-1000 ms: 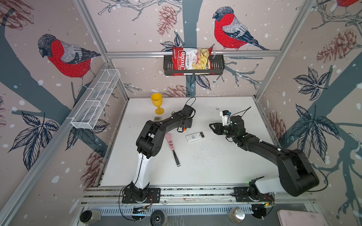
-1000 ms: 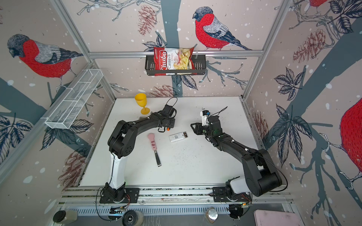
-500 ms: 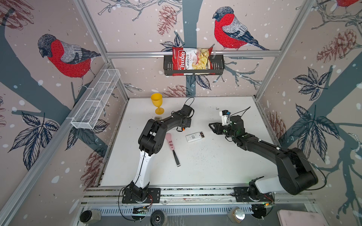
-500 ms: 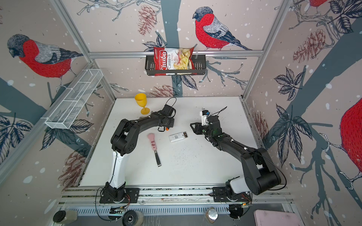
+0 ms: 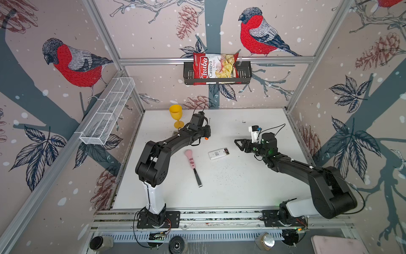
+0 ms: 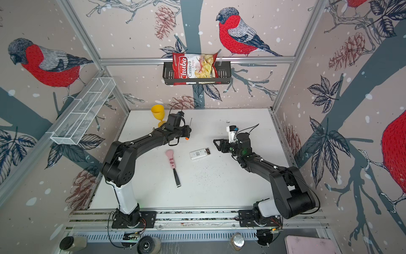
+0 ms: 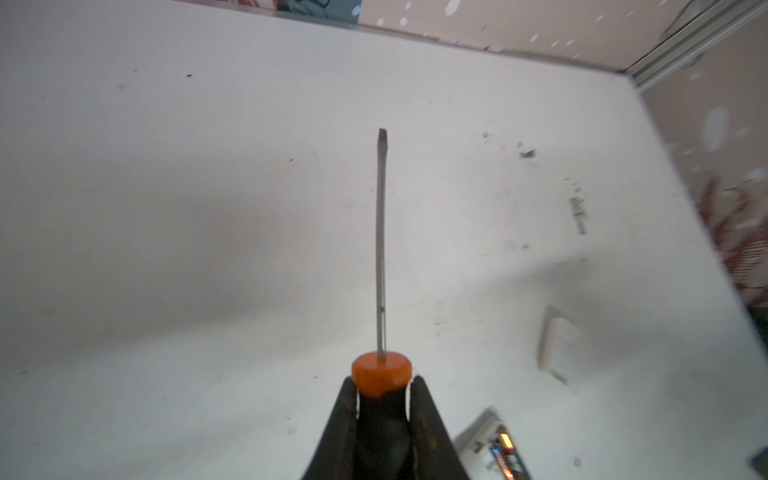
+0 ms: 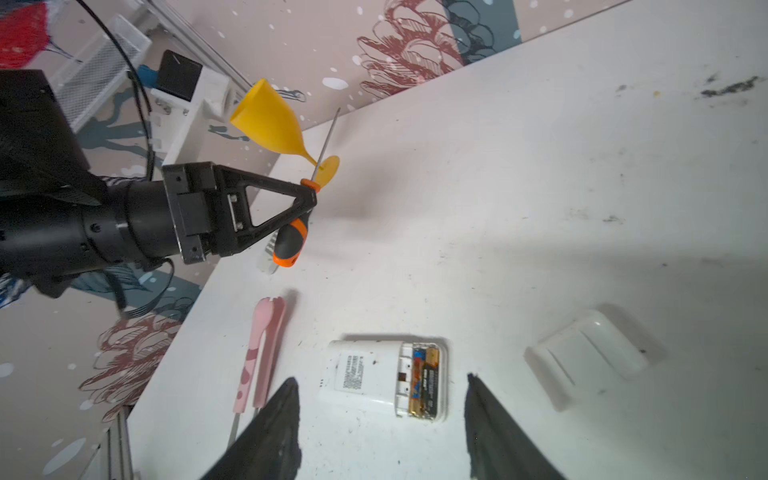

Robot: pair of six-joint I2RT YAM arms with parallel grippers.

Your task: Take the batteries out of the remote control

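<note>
Above the tabletop [image 5: 241, 187], the left claw [image 7: 384, 390] grips a screwdriver [image 7: 381, 249]. The right claw [image 5: 238, 144] hangs part-open and empty, just right of the central remote control [image 5: 218, 154]. Its cover [image 8: 590, 353] lies off beside it; 2 batteries [image 8: 426, 382] sit inside, none removed yet.

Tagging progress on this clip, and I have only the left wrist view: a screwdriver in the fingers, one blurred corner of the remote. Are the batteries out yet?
Observer: No. The right wrist view shows the batteries seated in the open compartment of the remote.
Operator: Where's the cover?
Observer: The white cover lies beside the remote, apart from it.
Operator: And the other arm?
Observer: The right gripper is open, holding nothing, its fingers aimed toward the remote.
</note>
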